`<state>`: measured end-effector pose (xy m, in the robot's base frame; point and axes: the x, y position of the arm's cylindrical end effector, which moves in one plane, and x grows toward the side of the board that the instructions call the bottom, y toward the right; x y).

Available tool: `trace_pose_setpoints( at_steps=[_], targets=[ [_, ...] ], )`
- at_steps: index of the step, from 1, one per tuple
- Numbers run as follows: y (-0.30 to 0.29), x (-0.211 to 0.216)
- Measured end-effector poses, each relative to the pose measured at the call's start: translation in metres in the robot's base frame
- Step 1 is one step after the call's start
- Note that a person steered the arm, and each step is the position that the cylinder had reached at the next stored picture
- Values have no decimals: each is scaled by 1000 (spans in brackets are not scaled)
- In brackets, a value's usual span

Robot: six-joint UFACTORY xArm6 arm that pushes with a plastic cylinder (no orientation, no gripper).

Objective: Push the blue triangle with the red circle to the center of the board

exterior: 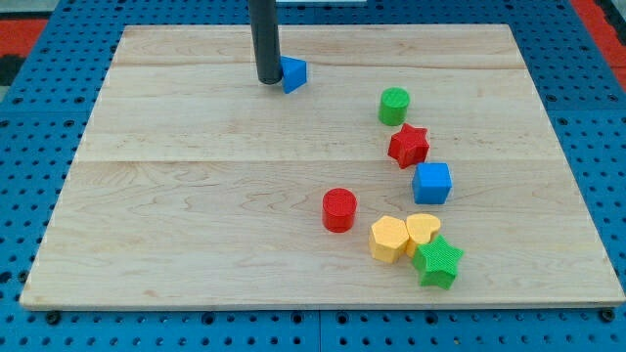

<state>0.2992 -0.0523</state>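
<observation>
— Where do we stand?
— My tip (267, 80) touches the blue triangle (293, 73) from the view's left, near the worktop's (176, 196) top edge. We carry no jaws, only the rod, so no open or closed state shows.
— And the red circle (339, 209)?
— Well apart, below centre toward the view's bottom. To its right we see the green cylinder (394, 106), red star (409, 146), blue cube (431, 183), yellow hexagon, yellow heart (389, 238) (424, 229) and the green star (437, 261)
</observation>
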Motion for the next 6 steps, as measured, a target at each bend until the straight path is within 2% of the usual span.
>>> trace_pose_setpoints(
  at_steps=[2,3,6],
  targets=[
    [33,5],
    [11,-6],
    [102,8]
  ],
)
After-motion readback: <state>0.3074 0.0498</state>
